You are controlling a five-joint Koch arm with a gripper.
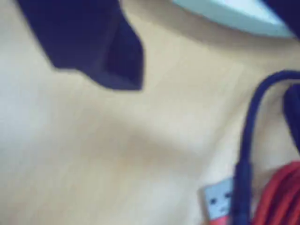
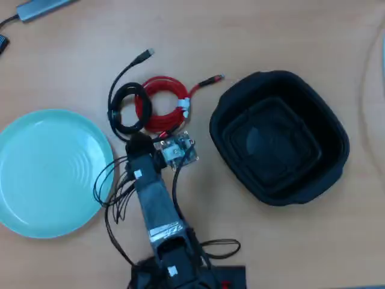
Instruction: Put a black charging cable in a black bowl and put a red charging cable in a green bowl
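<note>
Two cables lie side by side on the pale wooden table (image 2: 283,36), neither yet in a dish. From the left in the overhead view: the wide mint-green bowl (image 2: 48,171) sits empty; the loosely coiled black charging cable (image 2: 125,108) touches the neat red charging cable (image 2: 161,103); the deep matte black bowl (image 2: 280,137) stands empty on the right. Hovering just below the coils, the gripper (image 2: 139,143) holds nothing that I can see; its jaws are parted. With the coils touching, a descent could snag both cords at once.
</note>
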